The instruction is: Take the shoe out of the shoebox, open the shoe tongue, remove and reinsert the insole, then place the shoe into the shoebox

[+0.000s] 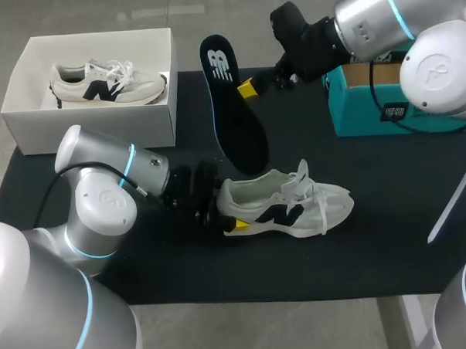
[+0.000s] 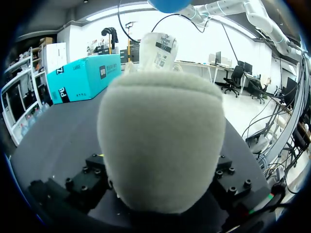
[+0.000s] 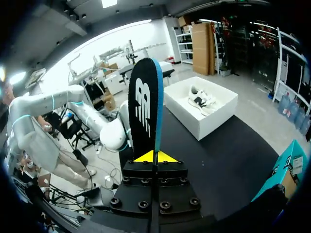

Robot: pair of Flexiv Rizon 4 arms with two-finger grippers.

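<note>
One shoe (image 1: pixel 109 81) boxed, left gripper (image 1: pixel 227 209) clamps second shoe (image 1: pixel 296 199) — right gripper (image 1: pixel 247 87) pinches one insole (image 1: pixel 237 120)

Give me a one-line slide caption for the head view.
Right gripper holds the black insole above the mat while left gripper clamps the sneaker at its heel.

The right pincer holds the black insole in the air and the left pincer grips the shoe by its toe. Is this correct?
Not the toe: the head view shows the left pincer gripping the shoe by its heel. The right pincer does hold the black insole in the air.
</note>
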